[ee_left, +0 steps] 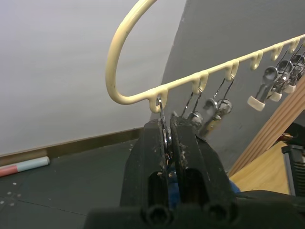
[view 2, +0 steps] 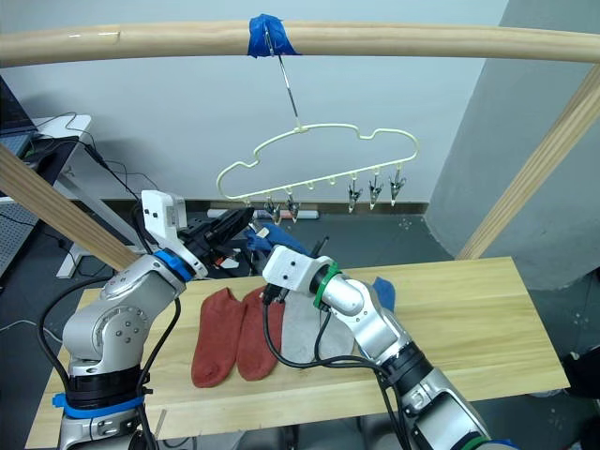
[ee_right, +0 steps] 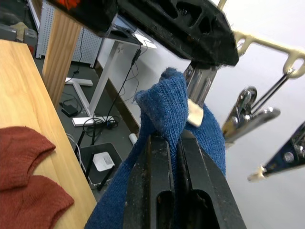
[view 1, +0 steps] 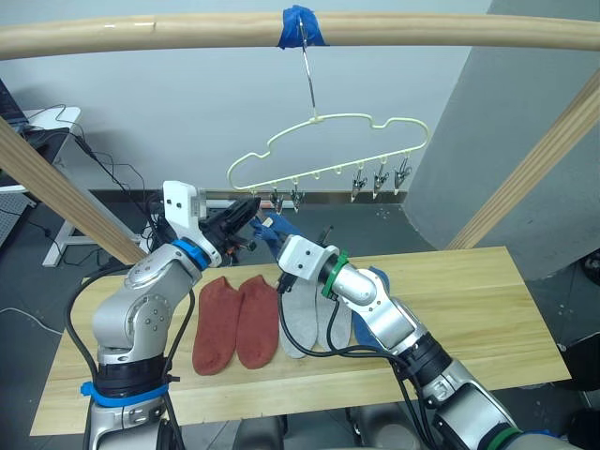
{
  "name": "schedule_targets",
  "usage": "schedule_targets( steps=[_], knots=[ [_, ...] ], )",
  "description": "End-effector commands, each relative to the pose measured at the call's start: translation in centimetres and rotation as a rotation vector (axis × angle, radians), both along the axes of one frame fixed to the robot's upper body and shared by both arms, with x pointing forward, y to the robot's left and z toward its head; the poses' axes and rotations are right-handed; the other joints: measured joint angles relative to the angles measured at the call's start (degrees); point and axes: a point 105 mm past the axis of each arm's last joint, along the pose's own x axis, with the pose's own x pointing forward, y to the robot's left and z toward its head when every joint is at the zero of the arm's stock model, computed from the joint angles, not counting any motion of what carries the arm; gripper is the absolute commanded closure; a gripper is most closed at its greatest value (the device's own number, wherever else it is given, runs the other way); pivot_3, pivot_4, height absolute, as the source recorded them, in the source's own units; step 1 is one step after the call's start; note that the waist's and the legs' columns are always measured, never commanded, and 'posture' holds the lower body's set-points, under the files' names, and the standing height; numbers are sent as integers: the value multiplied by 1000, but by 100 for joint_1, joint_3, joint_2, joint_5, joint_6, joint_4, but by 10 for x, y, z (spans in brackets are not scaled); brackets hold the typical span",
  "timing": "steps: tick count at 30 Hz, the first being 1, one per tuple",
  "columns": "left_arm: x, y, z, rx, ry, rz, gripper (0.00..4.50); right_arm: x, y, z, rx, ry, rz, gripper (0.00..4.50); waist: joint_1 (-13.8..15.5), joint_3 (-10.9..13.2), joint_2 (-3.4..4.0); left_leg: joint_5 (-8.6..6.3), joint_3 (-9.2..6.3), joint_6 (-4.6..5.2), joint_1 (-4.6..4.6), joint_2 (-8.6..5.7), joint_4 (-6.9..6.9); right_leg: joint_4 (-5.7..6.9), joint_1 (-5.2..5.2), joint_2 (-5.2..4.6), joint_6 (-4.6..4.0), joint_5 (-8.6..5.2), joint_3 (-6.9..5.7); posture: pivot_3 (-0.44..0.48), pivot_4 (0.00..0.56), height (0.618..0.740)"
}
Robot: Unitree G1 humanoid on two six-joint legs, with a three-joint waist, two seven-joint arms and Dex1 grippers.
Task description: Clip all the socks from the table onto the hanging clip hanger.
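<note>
While right end effector (ee_right: 174,138) clamps one blue sock (ee_right: 167,102), left end effector (ee_left: 167,138) pinches a clip (ee_left: 163,125), perhaps five socks (view 1: 239,321) tabled.

Your head cameras look down over the tabletop (view 1: 487,309); both wrist cameras sit close under the clip hanger (ee_left: 143,95), which all views share.

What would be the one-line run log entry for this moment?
left gripper: shut on metal clip | right gripper: holds blue knit sock at clip | pale yellow wire hanger: no sock clipped

A pale wall (view 1: 169,112) with a baseboard meets dark floor (ee_left: 71,181), cables (view 1: 112,173) trailing.
</note>
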Motion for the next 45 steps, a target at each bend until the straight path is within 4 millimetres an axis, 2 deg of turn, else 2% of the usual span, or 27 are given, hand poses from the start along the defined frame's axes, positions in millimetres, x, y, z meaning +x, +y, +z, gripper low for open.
schedule_targets(
  steps=[1,4,7,10,13,15,20,24,27,30,33,38,45],
  knots=[
    [-4,-2,13,-7,-44,-12,3042,-5,8,15,39,-50,30,4500,-1,0,0,0,1,0,0,0,0,0,0,0,0,0,1,-164,205,740],
    [-5,-1,12,-1,-35,-21,2177,-8,12,14,31,-40,55,4500,-2,0,0,0,1,0,1,0,0,2,0,0,0,0,1,-164,205,740],
    [-6,2,9,14,-30,-12,2177,-15,18,8,22,8,110,4500,-7,0,0,1,1,-1,2,0,0,5,-1,0,0,0,1,-164,205,740],
    [-7,3,6,50,-34,-5,2159,-22,20,1,10,58,144,3763,-8,0,0,1,0,-1,2,0,1,6,-1,0,0,0,0,-162,206,740],
    [-8,5,4,72,-42,11,2159,-23,20,-5,-41,53,140,2815,-7,0,0,1,0,-1,2,0,1,7,-1,0,0,0,0,-161,207,740],
    [-7,8,3,109,-63,35,2159,-23,13,-10,-54,78,130,2815,1,0,0,2,0,-2,2,0,1,8,-1,0,0,0,0,-160,207,740],
    [-10,10,0,237,-137,61,2159,-26,-12,-13,-60,144,112,2815,9,0,0,2,-1,-3,1,-1,1,7,-1,-1,0,0,0,-162,208,740],
    [-21,-3,-5,339,-240,47,2159,-37,-61,-7,-92,205,110,2815,32,0,1,2,0,-2,-1,-3,-1,1,0,-5,0,0,0,-161,209,740],
    [-26,-12,-7,352,-299,75,2159,-42,-98,3,-115,242,96,2815,43,0,1,1,1,-1,-5,-6,1,-2,0,-8,3,3,1,-173,212,740],
    [-28,-18,-8,322,-316,107,2159,-53,-119,17,-117,275,119,2815,42,0,1,1,0,1,-3,-4,2,-1,4,-6,4,3,1,-182,212,740],
    [-29,-24,-11,281,-310,137,2159,-59,-132,33,-91,297,118,2815,7,0,1,2,1,3,1,-2,2,5,5,0,3,3,3,-191,214,740],
    [-23,-24,-15,237,-301,216,2159,-62,-141,53,-25,320,91,2815,11,0,1,4,-1,5,2,-5,9,10,10,12,3,5,2,-198,215,740],
    [-14,-25,-17,202,-311,278,2159,-62,-149,63,22,350,54,2815,12,1,0,4,-1,7,1,-13,24,-4,27,22,15,12,2,-213,221,740]
  ],
)
